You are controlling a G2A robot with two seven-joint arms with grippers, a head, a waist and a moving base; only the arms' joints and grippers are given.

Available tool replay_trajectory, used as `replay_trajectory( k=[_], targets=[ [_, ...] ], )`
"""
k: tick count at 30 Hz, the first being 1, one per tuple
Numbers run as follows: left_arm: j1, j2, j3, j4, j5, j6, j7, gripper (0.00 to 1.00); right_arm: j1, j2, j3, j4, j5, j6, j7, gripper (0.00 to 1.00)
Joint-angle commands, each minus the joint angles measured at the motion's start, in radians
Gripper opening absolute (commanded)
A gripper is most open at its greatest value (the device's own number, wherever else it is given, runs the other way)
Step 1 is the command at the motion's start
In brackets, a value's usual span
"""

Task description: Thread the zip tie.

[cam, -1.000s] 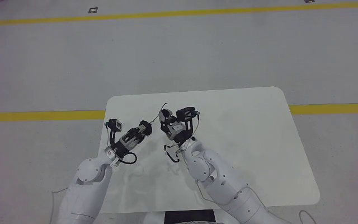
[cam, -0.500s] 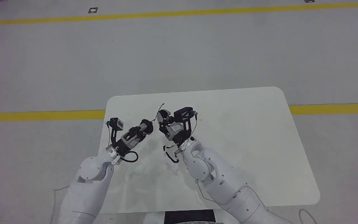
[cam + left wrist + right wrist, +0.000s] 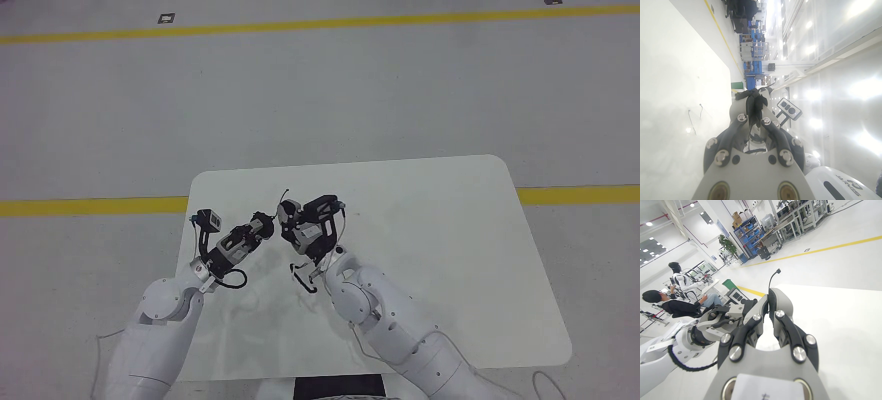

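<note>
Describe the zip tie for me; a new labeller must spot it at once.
Look over the left part of the white table, where the right gripper is shut on the zip tie. It is a thin black strip curving out past the fingers, ending in a small square head. Unlike those bulky grey-and-black fingers, it is wire-slender.

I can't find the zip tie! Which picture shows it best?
The right wrist view: the black zip tie sticks up from the shut right gripper. In the top view it is only a thin dark line; in the left wrist view, a thin strand at the left gripper.
</note>
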Motion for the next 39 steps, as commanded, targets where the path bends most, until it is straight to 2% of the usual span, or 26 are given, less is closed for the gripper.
replay_trajectory(
  k=[1, 24, 31, 39],
  targets=[
    [0.0, 0.001, 0.001, 0.0, -0.001, 0.0, 0.0, 0.0, 0.001, 0.0, 0.0, 0.0, -0.006, 0.005, 0.001, 0.0],
    [0.007, 0.008, 0.008, -0.007, 0.003, -0.003, 0.018, 0.0, -0.011, -0.001, 0.006, -0.004, -0.035, 0.027, 0.003, 0.0],
    [0.007, 0.008, 0.008, -0.007, 0.003, -0.003, 0.018, 0.0, -0.021, 0.004, 0.003, -0.013, -0.103, 0.027, 0.017, 0.0],
    [0.007, 0.008, 0.008, -0.007, 0.003, -0.003, 0.018, 0.0, -0.029, 0.005, -0.001, -0.021, -0.121, 0.021, 0.02, 0.0]
  ],
)
